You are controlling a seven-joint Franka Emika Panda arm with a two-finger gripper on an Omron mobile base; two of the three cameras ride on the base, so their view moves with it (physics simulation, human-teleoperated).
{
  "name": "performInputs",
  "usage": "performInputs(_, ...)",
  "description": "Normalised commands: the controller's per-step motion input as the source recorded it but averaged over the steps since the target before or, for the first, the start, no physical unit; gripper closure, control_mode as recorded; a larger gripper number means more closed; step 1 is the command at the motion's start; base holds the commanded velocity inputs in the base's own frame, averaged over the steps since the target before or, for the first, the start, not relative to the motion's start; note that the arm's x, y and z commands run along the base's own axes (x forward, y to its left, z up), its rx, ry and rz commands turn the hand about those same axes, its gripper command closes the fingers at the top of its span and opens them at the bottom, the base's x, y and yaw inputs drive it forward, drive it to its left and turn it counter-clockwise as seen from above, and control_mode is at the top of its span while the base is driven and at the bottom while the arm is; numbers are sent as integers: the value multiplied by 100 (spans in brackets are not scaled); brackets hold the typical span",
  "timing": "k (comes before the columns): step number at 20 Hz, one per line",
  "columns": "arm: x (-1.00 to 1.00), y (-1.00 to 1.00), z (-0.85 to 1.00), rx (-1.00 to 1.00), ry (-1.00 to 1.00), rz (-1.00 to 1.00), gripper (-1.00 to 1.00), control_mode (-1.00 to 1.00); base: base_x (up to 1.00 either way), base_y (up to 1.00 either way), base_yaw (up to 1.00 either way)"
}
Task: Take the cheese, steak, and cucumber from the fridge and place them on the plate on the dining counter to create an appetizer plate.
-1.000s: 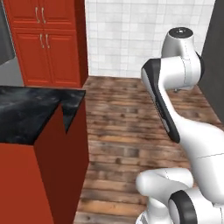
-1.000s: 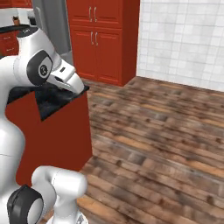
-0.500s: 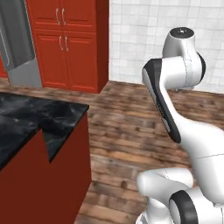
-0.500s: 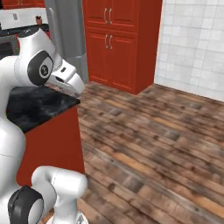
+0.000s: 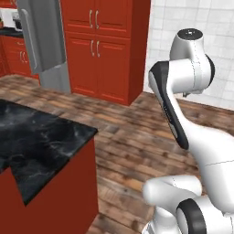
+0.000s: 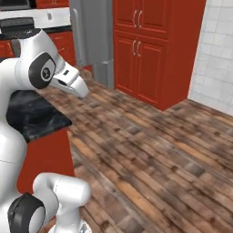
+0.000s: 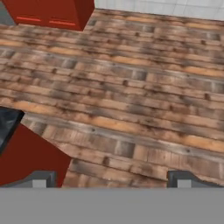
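Observation:
The grey fridge [image 5: 43, 41] stands at the far left, beside tall red cabinets; it is also in the right base view, fridge [image 6: 93, 36]. Its inside is hidden. The cheese, steak, cucumber and plate are out of view. The dining counter [image 5: 41, 141] with its black marbled top and red front is at the lower left, close to the base. In the hand view my gripper [image 7: 112, 180] is open, its fingertips [image 7: 41, 179] far apart over bare wooden floor with nothing between them. A corner of the dining counter [image 7: 26, 157] lies at that view's lower left.
Tall red cabinets [image 5: 105, 45] with paired handles stand right of the fridge, and a white tiled wall [image 5: 160, 41] runs further right. A wide wooden floor [image 6: 150, 150] lies between the counter and the cabinets. Low red cabinets [image 5: 13, 59] sit left of the fridge.
The whole picture has shifted right in both base views, so the base has moved. The fridge has come into fuller view. The arm's pose and the open gripper look unchanged.

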Motion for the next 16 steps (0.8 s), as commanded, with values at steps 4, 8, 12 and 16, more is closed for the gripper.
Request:
performInputs(4,0,0,0,0,0,0,-100,100,100,-63,38)
performInputs(8,0,0,0,0,0,0,-100,100,100,-65,36)
performInputs(12,0,0,0,0,0,0,-100,100,100,-63,37)
performInputs(16,0,0,0,0,0,0,-100,100,100,-61,39)
